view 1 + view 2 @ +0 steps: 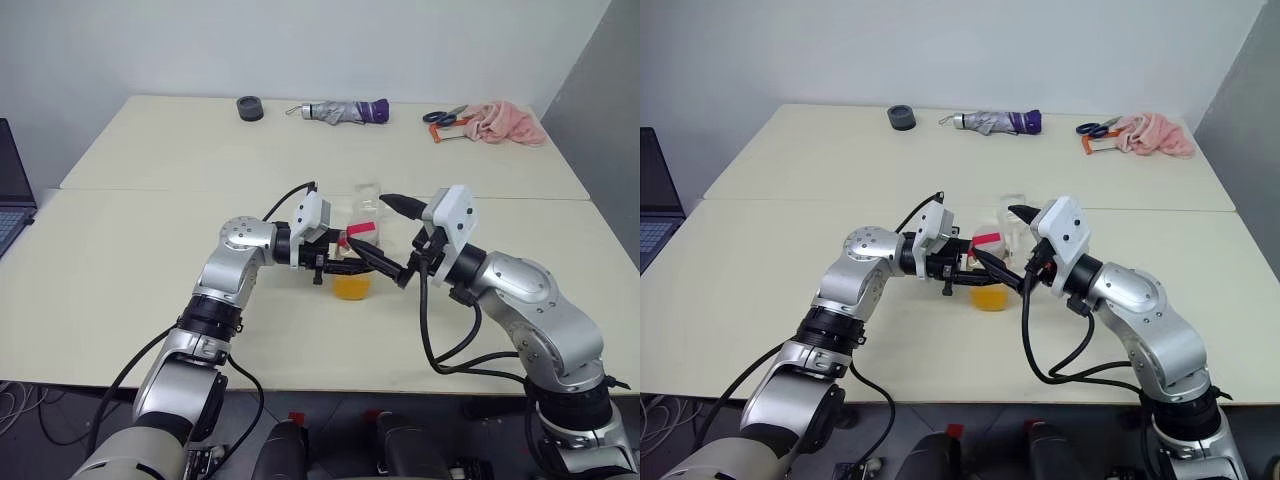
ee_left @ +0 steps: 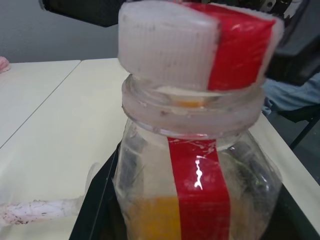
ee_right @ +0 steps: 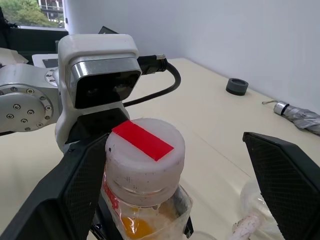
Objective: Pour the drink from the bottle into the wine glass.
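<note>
bottle (image 1: 352, 262) – left end effector (image 1: 345, 266) clamped, cap (image 3: 144, 154) on

The bottle (image 3: 145, 185) is held upright above the middle of the cream surface (image 1: 120, 270) — small, clear plastic, with a red stripe running down its side and across its white cap (image 3: 144, 160). The cap is on, sitting slightly askew above the neck ring. The drink (image 1: 352, 285) — a translucent orange-yellow liquid — fills only the lower part of the bottle. The wine glass (image 1: 368, 198), clear and rounded, lies on its side just behind the bottle; its stem and foot cannot be made out.
</note>
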Available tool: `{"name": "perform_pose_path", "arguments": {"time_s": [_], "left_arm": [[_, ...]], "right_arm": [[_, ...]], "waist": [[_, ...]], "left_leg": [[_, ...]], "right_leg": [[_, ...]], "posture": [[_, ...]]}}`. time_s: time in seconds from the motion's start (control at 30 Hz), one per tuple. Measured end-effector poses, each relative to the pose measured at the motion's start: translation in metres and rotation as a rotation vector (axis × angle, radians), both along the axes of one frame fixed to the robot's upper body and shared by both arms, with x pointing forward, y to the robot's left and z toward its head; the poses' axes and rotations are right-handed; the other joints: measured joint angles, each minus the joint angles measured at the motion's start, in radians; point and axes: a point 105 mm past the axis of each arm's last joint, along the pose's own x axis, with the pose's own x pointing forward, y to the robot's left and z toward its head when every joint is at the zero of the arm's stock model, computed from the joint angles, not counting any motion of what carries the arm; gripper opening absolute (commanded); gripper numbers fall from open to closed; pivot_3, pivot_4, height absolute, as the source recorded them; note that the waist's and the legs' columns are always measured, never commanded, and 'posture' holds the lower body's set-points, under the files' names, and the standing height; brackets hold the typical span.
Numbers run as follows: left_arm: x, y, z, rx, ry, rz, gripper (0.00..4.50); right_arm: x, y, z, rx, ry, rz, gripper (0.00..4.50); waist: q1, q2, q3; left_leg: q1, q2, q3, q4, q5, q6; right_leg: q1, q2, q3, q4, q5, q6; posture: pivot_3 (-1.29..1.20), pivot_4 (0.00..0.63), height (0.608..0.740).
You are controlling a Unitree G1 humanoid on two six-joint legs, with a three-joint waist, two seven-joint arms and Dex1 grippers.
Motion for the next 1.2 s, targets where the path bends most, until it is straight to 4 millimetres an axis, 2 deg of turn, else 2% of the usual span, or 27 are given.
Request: {"name": "perform_pose_path", "arguments": {"time_s": [0.37,0.57,0.83,1.0,1.2], "left_arm": [[0.0,0.0,0.0,-0.001,0.0,-0.001,1.76],[0.0,0.0,0.0,-0.001,0.0,0.0,1.76],[0.0,0.0,0.0,-0.001,0.0,0.0,1.76],[0.0,0.0,0.0,-0.001,0.0,0.0,1.76],[0.0,-0.001,0.0,-0.002,0.001,0.005,1.76]], "right_arm": [[0.0,0.003,0.0,0.016,0.012,0.013,4.5],[-0.012,0.011,0.004,0.068,0.071,0.105,4.5],[-0.009,0.007,-0.001,0.053,0.114,0.085,4.5],[-0.006,0.008,0.003,0.049,0.103,0.083,4.5],[-0.004,0.007,0.001,0.037,0.107,0.078,2.53]], "waist": [[0.0,0.0,0.0],[0.0,0.0,0.0],[0.0,0.0,0.0],[0.0,0.0,0.0],[0.0,0.0,0.0]], "left_leg": [[0.0,0.0,0.0,0.0,0.0,0.0],[0.0,0.0,0.0,0.0,0.0,0.0],[0.0,0.0,0.0,0.0,0.0,0.0],[0.0,0.0,0.0,0.0,0.0,0.0],[0.0,0.0,0.0,0.0,0.0,0.0]], "right_leg": [[0.0,0.0,0.0,0.0,0.0,0.0],[0.0,0.0,0.0,0.0,0.0,0.0],[0.0,0.0,0.0,0.0,0.0,0.0],[0.0,0.0,0.0,0.0,0.0,0.0],[0.0,0.0,0.0,0.0,0.0,0.0]], "posture": [[0.0,0.15,0.74],[0.0,0.15,0.74],[0.0,0.15,0.74],[0.0,0.15,0.74],[0.0,0.15,0.74]]}}
